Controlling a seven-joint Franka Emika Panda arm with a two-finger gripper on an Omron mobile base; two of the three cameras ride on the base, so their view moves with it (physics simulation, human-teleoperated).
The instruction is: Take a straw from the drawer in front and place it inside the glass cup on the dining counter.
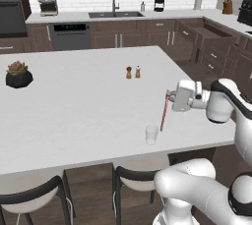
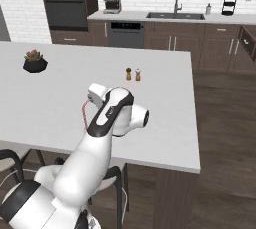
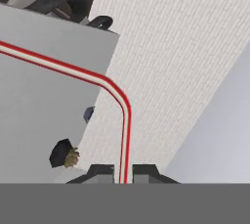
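Straw (image 1: 164, 113) in hand, the gripper (image 1: 169, 96) hovered over the dining counter (image 1: 74, 116), its jaws closed narrow on the straw's upper end. From the hand view the straw (image 3: 126, 135) rose between the two dark fingertips (image 3: 101, 171), then bent and ran off toward ten o'clock. In the left base view it hung nearly upright, slightly tilted, its lower tip close to the counter top and just beside the glass cup (image 1: 151, 134), at about two o'clock from the cup's rim. The cup stood near the counter's front edge, well apart from the two shakers (image 1: 133, 72) at its twelve o'clock and from the potted plant (image 1: 18, 75) far off at ten o'clock.

To finish this step well, I judged the arm should lift enough for the straw's tip to clear the rim, then carry it toward eight o'clock until the tip sat over the cup's mouth, and only then lower. The cup looked light and sat near the edge, so a sideways brush from the straw could tip or push it. Release should wait until the tip was well inside the glass. The drawer (image 1: 216, 31) stood open at the far right.
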